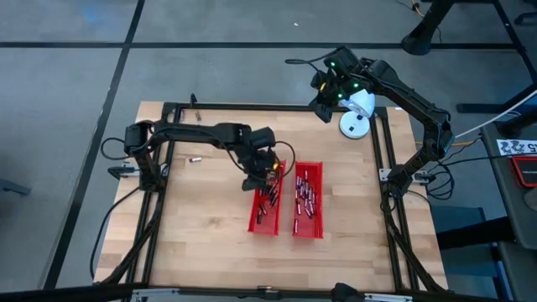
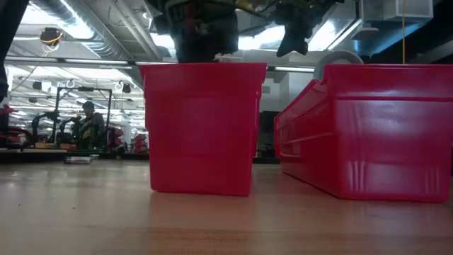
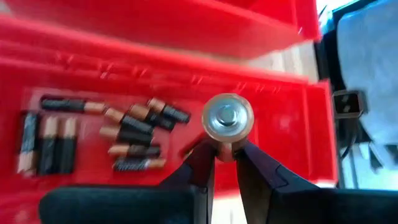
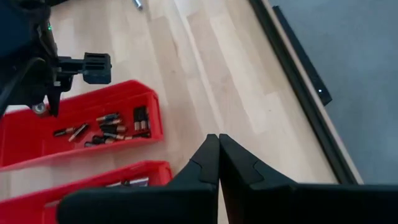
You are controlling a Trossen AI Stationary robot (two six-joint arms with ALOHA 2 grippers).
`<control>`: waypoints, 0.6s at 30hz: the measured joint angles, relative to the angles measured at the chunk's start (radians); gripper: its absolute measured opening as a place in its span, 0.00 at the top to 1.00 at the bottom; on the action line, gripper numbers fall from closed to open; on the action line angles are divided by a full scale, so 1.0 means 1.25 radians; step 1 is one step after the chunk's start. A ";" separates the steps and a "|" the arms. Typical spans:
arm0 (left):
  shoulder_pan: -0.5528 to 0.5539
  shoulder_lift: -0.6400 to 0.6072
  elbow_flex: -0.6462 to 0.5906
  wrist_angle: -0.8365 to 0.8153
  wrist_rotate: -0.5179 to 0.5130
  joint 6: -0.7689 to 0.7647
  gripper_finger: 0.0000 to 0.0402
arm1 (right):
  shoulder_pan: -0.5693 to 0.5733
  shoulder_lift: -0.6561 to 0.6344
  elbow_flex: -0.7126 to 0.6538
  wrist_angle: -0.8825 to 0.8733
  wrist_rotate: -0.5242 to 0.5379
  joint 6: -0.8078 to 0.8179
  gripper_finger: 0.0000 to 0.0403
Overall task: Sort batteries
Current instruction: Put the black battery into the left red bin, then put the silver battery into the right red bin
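I am holding my left gripper (image 3: 225,157) over the left red plastic bin (image 1: 265,225), at its far end, and its two dark fingers (image 3: 200,163) are pinching a single cylindrical battery with a shiny metal end cap (image 3: 228,120), gripped end-on so the round silver face is pointing up toward my wrist camera. Below it, a loose scatter of small black-and-copper batteries (image 3: 134,134) is lying on the floor of that bin, some side by side in a neat row near one wall, others crossing each other at angles. Just beside this bin, to its right, the second red plastic bin (image 1: 308,201) is sitting on the pale wooden tabletop (image 1: 201,226), and it is carrying its own spread of small cells (image 1: 305,195). One stray silvery battery (image 1: 195,158) is lying on the bare wood, well apart from both bins, near the base of my left arm. My right gripper (image 4: 218,155) is hanging clenched with nothing between its fingers, raised over the far edge of the table, a little right of its middle, near a white round object (image 1: 356,117) whose nature I cannot make out.
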 joint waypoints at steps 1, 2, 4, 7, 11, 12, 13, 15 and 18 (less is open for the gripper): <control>-0.006 0.000 0.000 0.018 0.000 -0.022 0.90 | 0.000 0.000 0.000 -0.006 -0.005 -0.005 0.99; -0.011 0.000 0.000 0.032 -0.001 -0.041 0.89 | 0.000 0.000 0.000 -0.011 -0.008 -0.013 0.99; -0.019 0.000 0.000 0.051 -0.025 -0.073 0.85 | 0.000 0.000 0.000 -0.015 -0.008 -0.022 0.99; -0.028 0.000 0.000 0.045 -0.072 -0.111 0.79 | 0.000 0.000 0.000 -0.014 -0.008 -0.023 0.99; -0.031 0.000 0.000 0.013 -0.085 -0.143 0.70 | 0.000 0.000 0.000 -0.013 -0.009 -0.025 0.99; -0.030 0.000 0.000 0.005 -0.086 -0.152 0.68 | 0.000 0.000 0.000 -0.013 -0.009 -0.025 0.99; -0.029 0.000 0.000 -0.003 -0.086 -0.158 0.66 | 0.001 0.000 0.000 -0.013 -0.009 -0.025 0.99; -0.019 0.000 0.000 -0.022 -0.085 -0.157 0.63 | 0.010 0.000 0.000 -0.013 -0.008 -0.022 0.99; 0.007 0.000 0.020 -0.126 -0.084 -0.098 0.60 | 0.019 0.000 0.000 -0.007 -0.009 -0.019 0.99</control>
